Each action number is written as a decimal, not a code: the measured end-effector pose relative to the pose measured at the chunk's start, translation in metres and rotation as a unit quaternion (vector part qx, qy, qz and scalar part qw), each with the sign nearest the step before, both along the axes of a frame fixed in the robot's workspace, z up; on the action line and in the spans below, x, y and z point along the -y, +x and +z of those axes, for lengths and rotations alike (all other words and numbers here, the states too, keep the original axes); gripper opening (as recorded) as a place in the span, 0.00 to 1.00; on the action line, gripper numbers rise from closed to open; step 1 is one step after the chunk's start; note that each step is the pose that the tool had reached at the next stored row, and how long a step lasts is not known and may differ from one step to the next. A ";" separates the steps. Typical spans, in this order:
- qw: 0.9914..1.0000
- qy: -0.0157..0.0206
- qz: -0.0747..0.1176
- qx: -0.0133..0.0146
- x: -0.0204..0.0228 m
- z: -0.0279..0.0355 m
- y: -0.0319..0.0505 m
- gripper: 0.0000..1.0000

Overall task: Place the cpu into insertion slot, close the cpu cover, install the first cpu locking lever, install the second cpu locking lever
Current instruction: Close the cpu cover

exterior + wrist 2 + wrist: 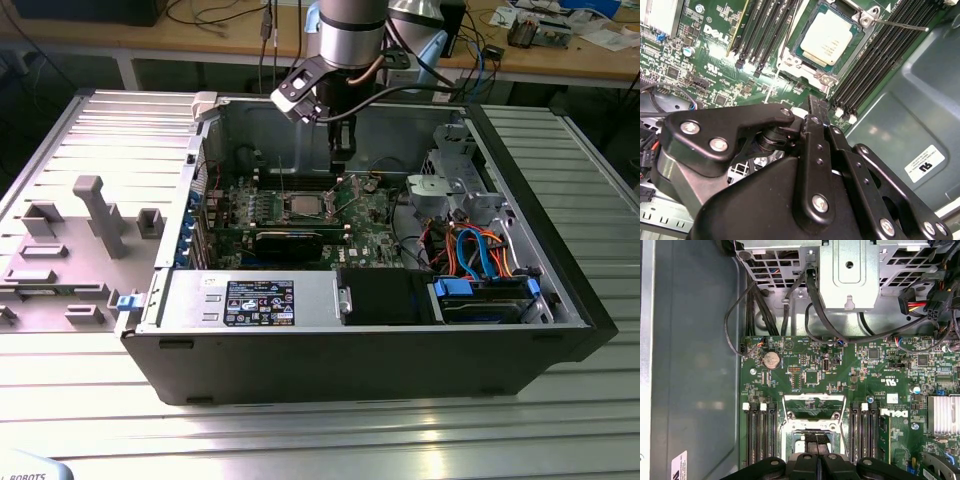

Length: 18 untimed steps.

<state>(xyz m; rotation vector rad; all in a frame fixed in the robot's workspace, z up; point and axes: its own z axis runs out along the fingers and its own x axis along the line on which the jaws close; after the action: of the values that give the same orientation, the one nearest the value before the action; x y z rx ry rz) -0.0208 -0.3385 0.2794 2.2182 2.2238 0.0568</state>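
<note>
The claw (340, 168) (816, 106) hangs inside the open computer case (350, 365), low over the green board (375, 225). Its two black fingers (812, 145) are pressed together, and nothing shows between them, so it has hold of nothing that can be seen.

The chip (826, 37) (304, 207) sits flat in its socket just ahead of the claw's tips, near them but not touched. In the exterior view it lies below the claw and a little toward the exterior view's left. The cover (789, 61) stands open at the socket's side, swung up off the chip, leaving the silvery top uncovered. From a socket corner on the far side from the claw a thin lever (900, 24) sticks out over the memory slots (875, 60) — it is not tucked along the socket's side. Slots run on both sides of the socket, and the claw's tips hover between their white end clips (840, 112).

In the first wrist view, a round coin battery (771, 359) lies on the board beyond the claw, and past it stands a metal cage (847, 275) with black cables (815, 305) hanging from it. In the exterior view, orange and blue cables (475, 250) lie toward the exterior view's right of the claw, and a silver box (250, 300) with a label sits nearer the camera. Outside the case, well apart from the claw toward the exterior view's left, a grey tray (80, 230) of blocks rests on the ribbed metal table (300, 440).
</note>
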 end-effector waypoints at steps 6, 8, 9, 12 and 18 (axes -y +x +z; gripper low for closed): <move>1.000 0.000 0.000 0.000 0.0000 0.0000 0.0017 0.11; 1.000 0.000 0.000 0.000 0.0000 0.0000 0.0024 0.11; 1.000 0.000 0.000 0.000 0.0000 0.0000 0.0032 0.11; 1.000 0.000 0.000 0.000 0.0000 0.0000 0.0124 0.11; 1.000 0.000 0.000 0.000 0.0000 -0.0008 0.0269 0.11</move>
<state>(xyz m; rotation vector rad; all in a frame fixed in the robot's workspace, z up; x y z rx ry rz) 0.0062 -0.3385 0.2786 2.2184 2.2240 0.0565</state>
